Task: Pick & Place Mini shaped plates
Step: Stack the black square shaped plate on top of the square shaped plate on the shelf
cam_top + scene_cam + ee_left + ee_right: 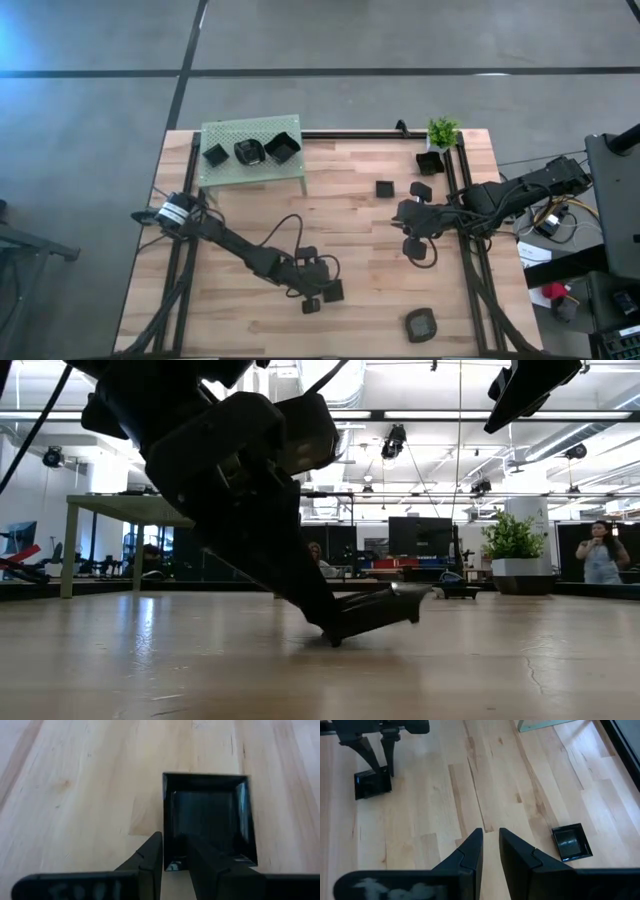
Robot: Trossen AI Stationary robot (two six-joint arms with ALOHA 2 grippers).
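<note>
the left gripper (322,296) sits low at the near middle of the wooden table (250,320). in the left wrist view its two fingers (150,857) straddle the left wall of a square black plate (207,817), one finger outside the rim and one inside the dish, not yet closed on that wall. in the low view this plate (375,610) is tilted, one edge on the table and the other raised.

the right gripper (490,851) hovers above bare wood toward the right side of the table, holding nothing. its fingers stand nearly pressed together, with only a narrow gap between them. in the right wrist view a second small square plate (571,841) lies flat on the table just beside the gripper, apart from it.

the green perforated platform (225,172) stands at the far left of the table and carries three black plates (248,151) in a row. further loose plates lie on the right half of the table: one square plate (384,188) near the middle, and one angular dish (420,324) near the front edge. a small potted plant (441,133) stands at the far right corner. in the low view a person (602,555) stands in the room beyond the table.
</note>
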